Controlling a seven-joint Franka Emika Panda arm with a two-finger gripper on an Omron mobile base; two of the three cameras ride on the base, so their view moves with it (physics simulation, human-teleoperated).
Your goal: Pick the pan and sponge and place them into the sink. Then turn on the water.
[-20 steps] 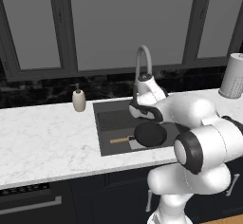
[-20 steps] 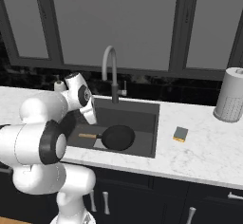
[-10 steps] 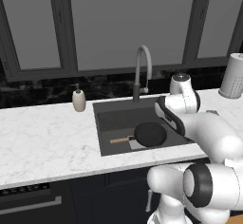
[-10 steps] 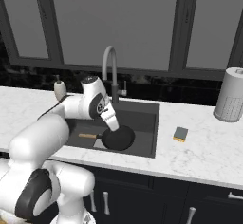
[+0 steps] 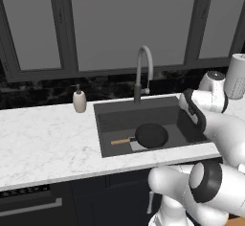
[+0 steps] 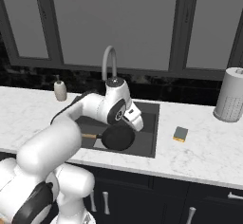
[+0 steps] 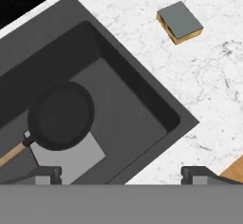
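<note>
Now:
pan [image 7: 60, 115]: in sink [image 7: 142, 92], over drain plate, handle to 8 o'clock.
sponge [image 7: 179, 22]: on desk [image 7: 209, 76], at 1 o'clock of the hand view, well apart from sink.
pincer [image 7: 121, 173]: open wide, empty, above sink.
handling: likely light, soft, squashy; pinch across short sides.

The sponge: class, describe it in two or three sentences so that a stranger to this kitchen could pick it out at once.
Find the dark sink set in the white marble counter. On the marble to its right, apart from the rim, lies the sponge. It is a small yellow block with a grey-green top, far smaller than the black pan in the basin or the tall grey canister behind.
</note>
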